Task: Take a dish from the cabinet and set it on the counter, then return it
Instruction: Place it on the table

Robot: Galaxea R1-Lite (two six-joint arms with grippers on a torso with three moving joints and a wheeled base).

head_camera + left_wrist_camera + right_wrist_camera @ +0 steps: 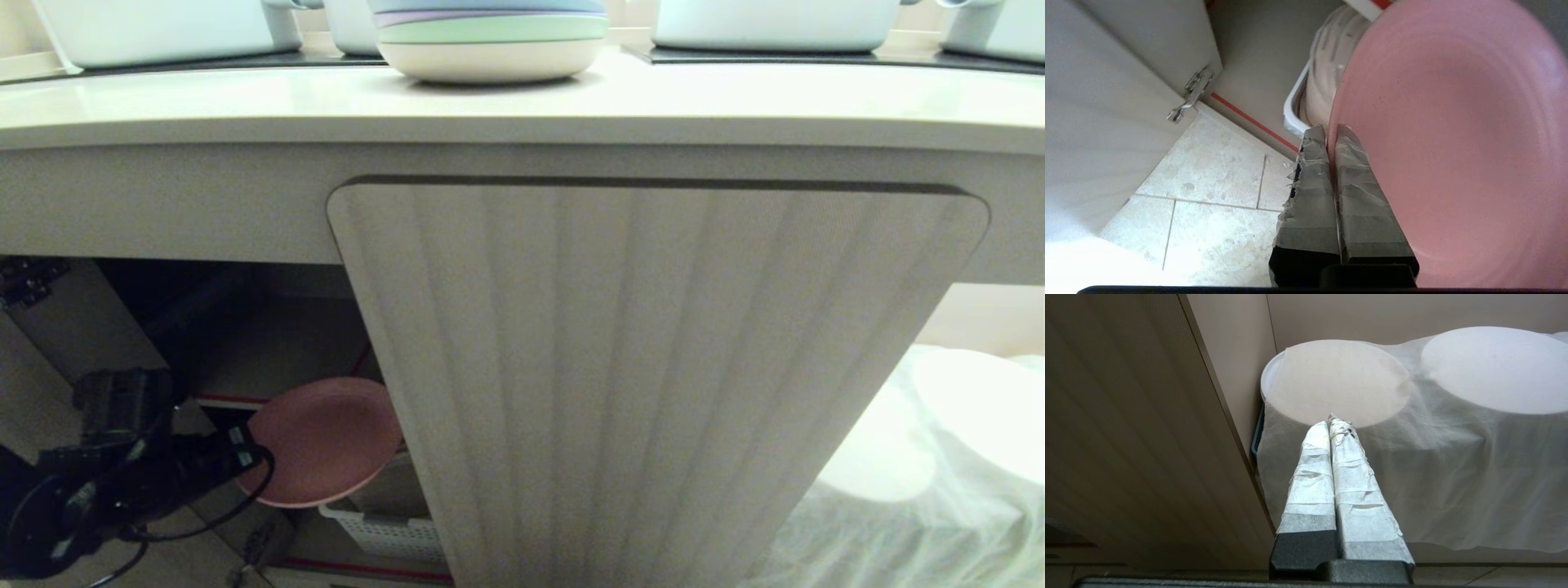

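dish (322,441) | rim clamped by left gripper (1331,132) at open cabinet (245,343) | white basket (384,531) below | right gripper (1333,420) together

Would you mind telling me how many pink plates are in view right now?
1. The pink plate sits at the open cabinet, its rim pinched in the left gripper. Others may be hidden in the dark interior behind the closed door.

Left gripper (1331,134) clamped closed, right gripper (1333,421) closed, idle

Dish (1453,143) matt pink plastic; cabinet door (653,367) fluted, matt; fingers (1355,183) tape-wrapped, rough.
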